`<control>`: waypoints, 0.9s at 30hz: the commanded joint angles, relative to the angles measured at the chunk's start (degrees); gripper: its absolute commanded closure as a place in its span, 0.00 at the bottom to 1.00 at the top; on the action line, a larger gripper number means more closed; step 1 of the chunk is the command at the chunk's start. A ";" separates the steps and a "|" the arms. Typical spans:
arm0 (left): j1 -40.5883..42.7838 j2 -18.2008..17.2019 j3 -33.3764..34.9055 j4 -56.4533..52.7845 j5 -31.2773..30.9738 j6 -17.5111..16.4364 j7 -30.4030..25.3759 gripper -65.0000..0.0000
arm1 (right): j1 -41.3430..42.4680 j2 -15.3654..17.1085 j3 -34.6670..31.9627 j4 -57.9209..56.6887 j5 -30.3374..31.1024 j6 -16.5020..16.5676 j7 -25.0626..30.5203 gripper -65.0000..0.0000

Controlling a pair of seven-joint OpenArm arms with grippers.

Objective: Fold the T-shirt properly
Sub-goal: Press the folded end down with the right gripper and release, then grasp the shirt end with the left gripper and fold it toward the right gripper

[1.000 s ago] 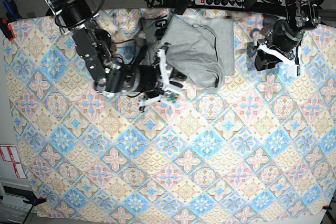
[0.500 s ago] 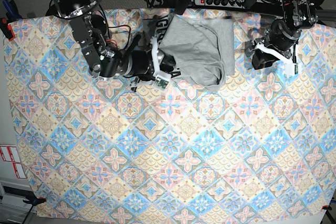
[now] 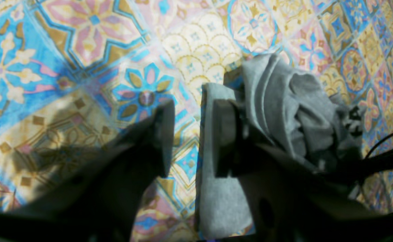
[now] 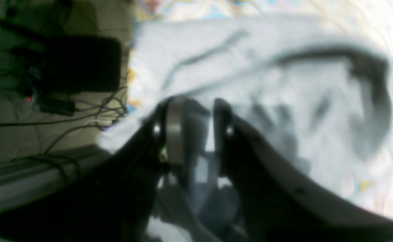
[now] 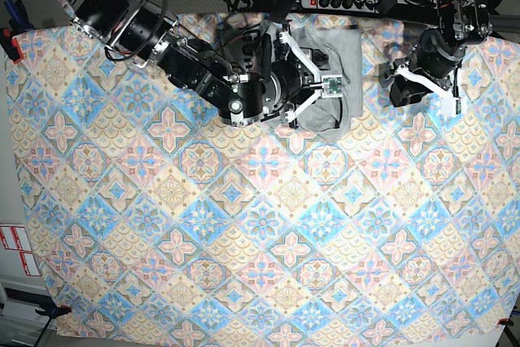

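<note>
A pastel tiled-pattern tablecloth fills most of the base view, with dark floor and cables at the left of the right wrist view. The T-shirt lies in the upper middle of the base view, partly under the right arm.

Folding looks barely begun: one side makes a fairly straight strip, but the rest is rumpled and doubled over, so flattening, squaring and the proper folds seem left to do. Its bulk runs roughly left to right, while the straight edge runs up and down at its right. Which way the neck points I can't tell.

The left gripper stands parted and empty, to the right of the shirt in the base view. The right gripper is over the cloth, fingers apart, apparently gripping nothing, though blur makes that slightly uncertain.
</note>
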 commanded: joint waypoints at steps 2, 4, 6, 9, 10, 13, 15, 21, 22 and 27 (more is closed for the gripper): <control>-0.03 -0.53 -0.31 0.82 -0.52 -0.27 -0.90 0.71 | 1.02 0.44 5.06 2.88 0.51 0.12 1.02 0.80; 0.06 -0.53 -0.13 0.82 -0.52 -0.27 -0.90 0.71 | 0.58 2.28 10.16 5.08 0.51 0.12 1.02 0.80; 0.06 -0.79 1.45 0.82 -0.52 -0.27 -0.90 0.71 | -1.71 3.16 14.56 7.19 0.51 0.12 1.02 0.80; 0.15 -0.97 4.88 0.82 -0.52 -0.27 -0.90 0.71 | -5.22 5.10 21.85 9.30 0.51 0.12 0.58 0.80; 0.15 -1.32 6.02 0.82 -0.43 -0.27 -0.81 0.71 | -5.93 5.71 22.73 9.30 0.51 0.12 0.58 0.80; 0.15 -3.69 11.73 0.91 -0.43 -0.27 -0.81 0.71 | -7.33 7.73 23.08 8.86 0.51 0.12 0.58 0.80; 0.15 -6.42 16.83 1.08 -0.52 -0.27 -0.81 0.71 | -8.74 8.70 23.17 8.86 0.51 0.12 0.58 0.80; -0.20 -9.49 24.66 1.08 -0.52 -0.18 -0.90 0.71 | -10.50 9.93 23.52 8.42 0.51 0.12 1.02 0.80; -0.20 -9.49 25.10 1.17 -0.61 -0.18 -0.90 0.71 | -10.50 9.93 23.52 7.80 0.51 0.12 1.02 0.80; 0.15 -9.49 28.79 3.02 -0.87 -0.18 -0.81 0.70 | -10.41 9.58 23.43 5.08 0.51 0.12 1.20 0.80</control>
